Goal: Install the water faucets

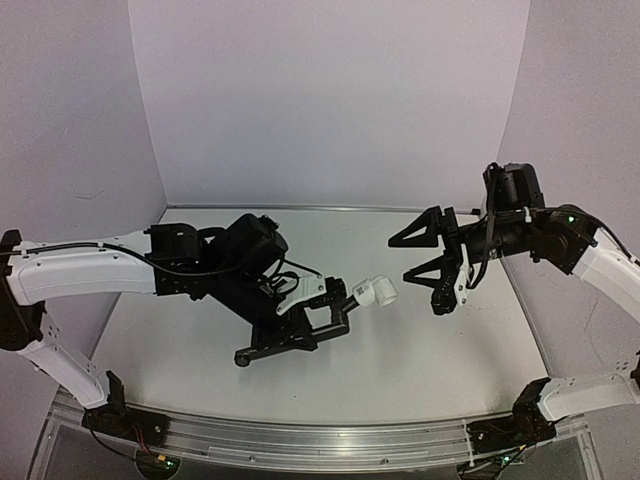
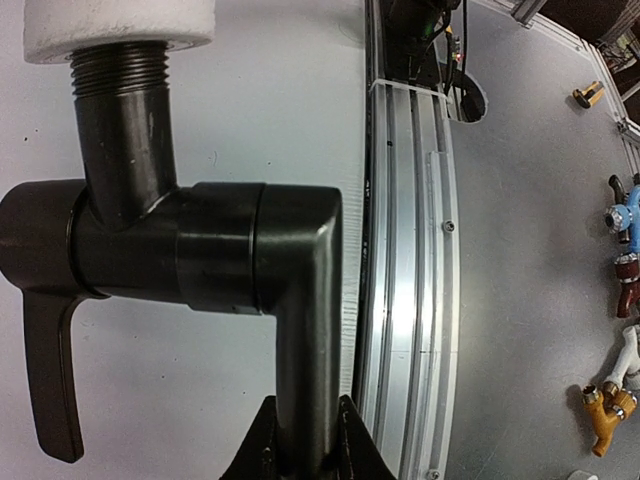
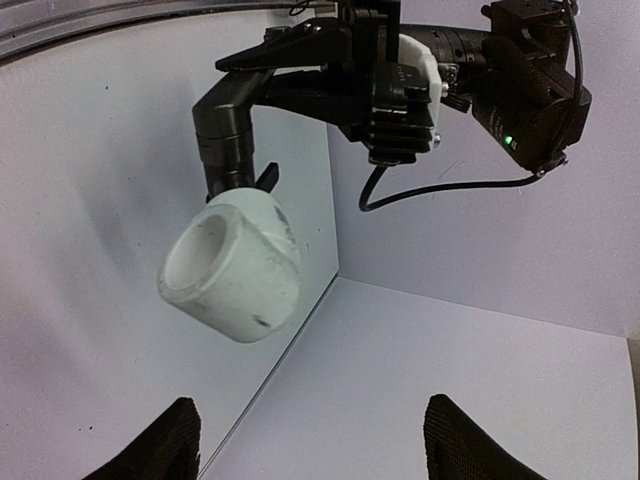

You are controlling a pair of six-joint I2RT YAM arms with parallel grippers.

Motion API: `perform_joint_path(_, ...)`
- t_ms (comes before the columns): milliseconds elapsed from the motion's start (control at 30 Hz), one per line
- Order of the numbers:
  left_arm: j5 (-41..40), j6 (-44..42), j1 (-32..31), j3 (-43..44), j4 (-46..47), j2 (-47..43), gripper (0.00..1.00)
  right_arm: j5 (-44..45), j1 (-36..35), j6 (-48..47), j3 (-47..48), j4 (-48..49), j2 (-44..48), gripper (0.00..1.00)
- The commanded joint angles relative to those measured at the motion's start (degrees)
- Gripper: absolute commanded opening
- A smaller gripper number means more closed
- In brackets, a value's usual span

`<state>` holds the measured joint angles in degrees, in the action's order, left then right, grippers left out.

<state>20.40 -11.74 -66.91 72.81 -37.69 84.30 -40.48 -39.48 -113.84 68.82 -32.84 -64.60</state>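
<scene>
My left gripper [image 1: 322, 306] is shut on the black L-shaped faucet pipe [image 1: 292, 340] and holds it above the table, near the middle. In the left wrist view the jaws [image 2: 305, 452] clamp the pipe's straight leg [image 2: 300, 300]. A black lever [image 2: 50, 370] hangs at the left. The white stubby fitting [image 2: 115, 25] sits on the pipe's threaded end. It also shows in the top view [image 1: 377, 292], pointing towards my right gripper [image 1: 428, 262]. That gripper is open, empty and a short way to the fitting's right. In the right wrist view the fitting [image 3: 232, 265] hangs ahead of the fingertips [image 3: 175, 440], its open end facing them.
White booth walls [image 1: 330, 100] stand behind and at both sides. An aluminium rail [image 2: 410, 250] runs along the table's near edge. Beyond it, outside the table, lie several coloured faucets [image 2: 625, 215] and a yellow one [image 2: 605, 410].
</scene>
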Motion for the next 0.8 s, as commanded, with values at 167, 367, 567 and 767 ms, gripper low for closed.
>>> perform_joint_path(167, 3.47, -1.32, 0.29, 5.58, 3.41, 0.23, 0.00, -1.34, -2.61, -20.62, -2.29, -0.33, -1.10, 0.67)
perform_joint_path(367, 3.52, -1.57, 0.36, 5.87, 3.30, 0.73, 0.00, -1.41, -2.86, -22.66, -2.46, -1.86, -1.75, 0.65)
perform_joint_path(567, 3.67, -2.45, 0.35, 6.90, 3.03, 2.08, 0.00, -0.85, -4.12, -24.25, -3.12, -2.89, -2.46, 0.58)
perform_joint_path(767, 2.99, -2.86, 0.33, 7.52, 2.62, 3.11, 0.00, -0.82, -4.87, -23.21, -2.60, -2.85, -3.17, 0.51)
